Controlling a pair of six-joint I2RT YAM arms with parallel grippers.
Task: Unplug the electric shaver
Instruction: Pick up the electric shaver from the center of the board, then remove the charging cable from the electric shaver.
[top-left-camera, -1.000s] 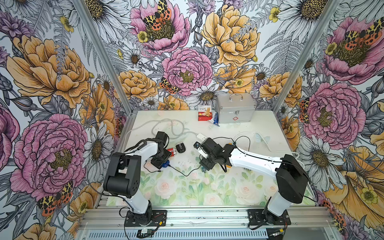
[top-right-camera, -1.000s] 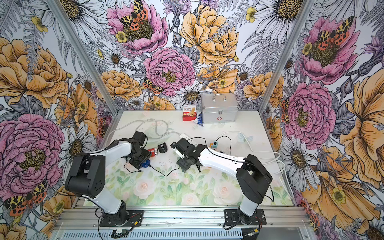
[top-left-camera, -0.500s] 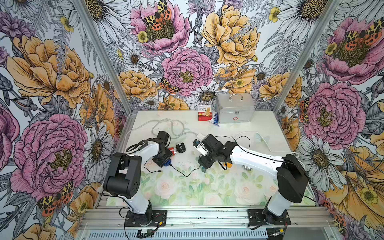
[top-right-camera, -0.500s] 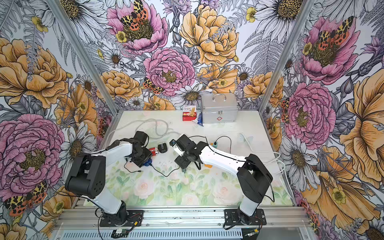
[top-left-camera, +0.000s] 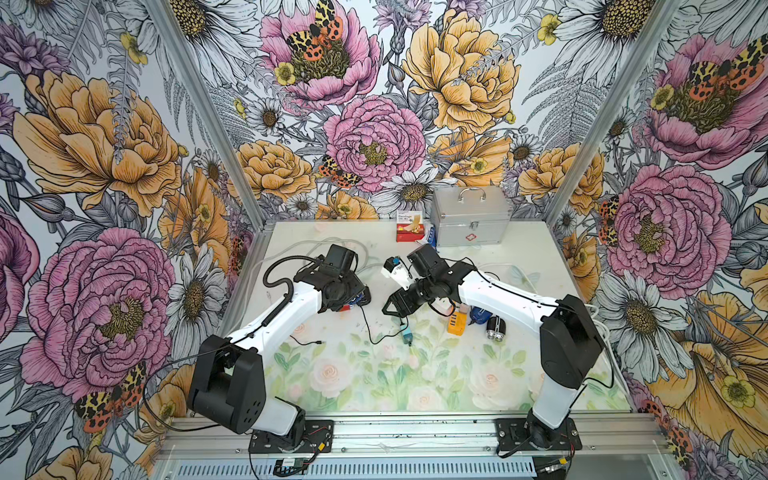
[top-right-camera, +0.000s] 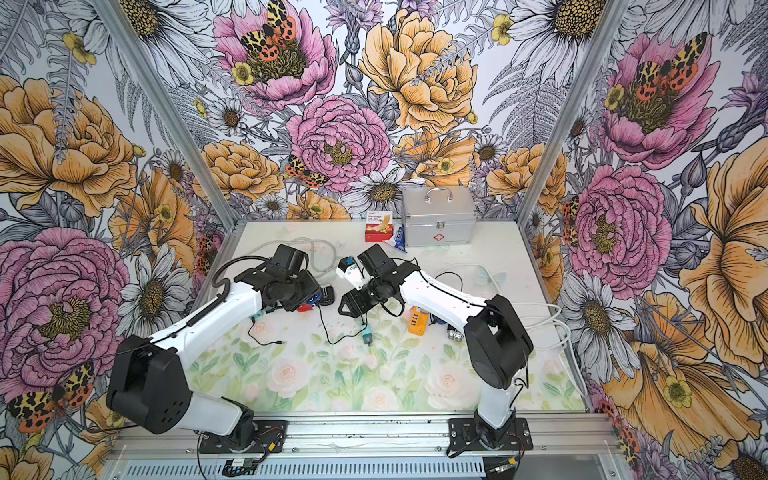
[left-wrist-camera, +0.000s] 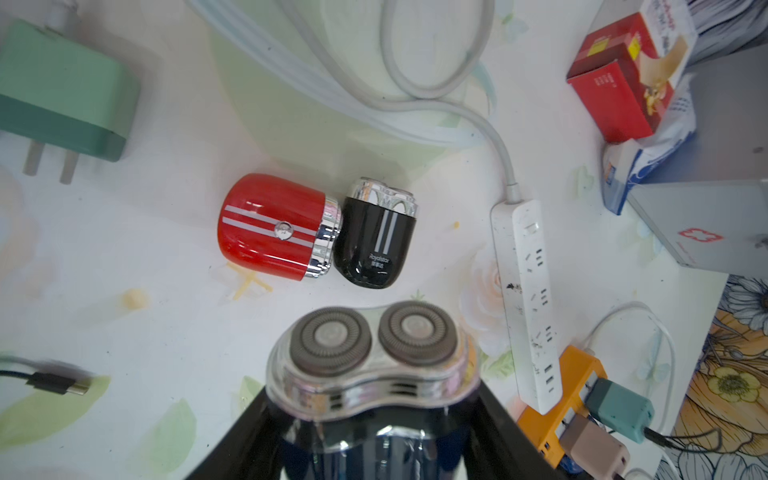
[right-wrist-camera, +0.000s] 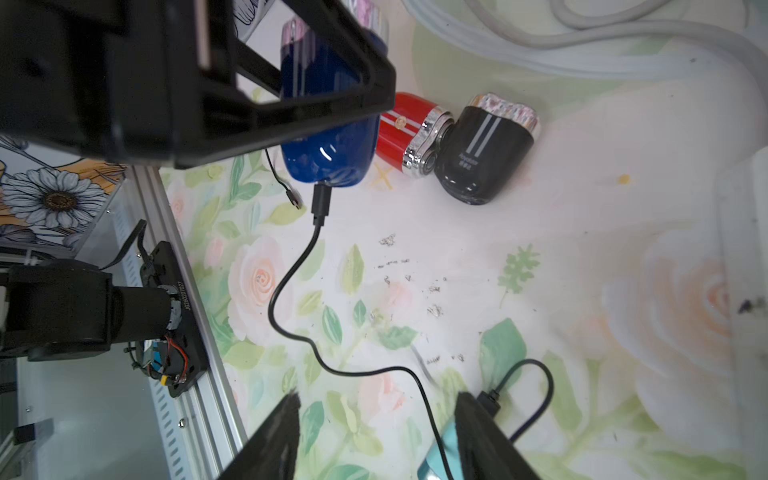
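**Left gripper** (left-wrist-camera: 372, 399): clamped on the body of the blue shaver (left-wrist-camera: 365, 345), with one black finger seen on each side. The twin round heads are pointed away from the wrist. The shaver is held up over the table (top-left-camera: 374, 386), left of its middle, clear of the surface. In the right wrist view, the plug (right-wrist-camera: 322, 199) of a black cable (right-wrist-camera: 291, 291) is seen seated in the shaver's base.

**Right gripper** (right-wrist-camera: 376, 399): jaws apart, nothing gripped. Bare mat is visible between the fingers (right-wrist-camera: 276, 440), and the black cable is seen running through that gap. A teal adapter (right-wrist-camera: 434, 461) is partly hidden beside one finger. In both top views the two grippers are faced toward each other, near but apart.

**Just beside the blue shaver:** a red shaver (left-wrist-camera: 274, 226) and a black shaver (left-wrist-camera: 376, 241) are laid on the table, touching each other.

**Further out:** a white power strip (left-wrist-camera: 528, 303) is noted, with an orange socket block (left-wrist-camera: 569, 390) at its end and adapters plugged into that block.

**Back wall:** a silver case (top-left-camera: 469, 220) is noted, with a red box (top-left-camera: 410, 227) just beside it.
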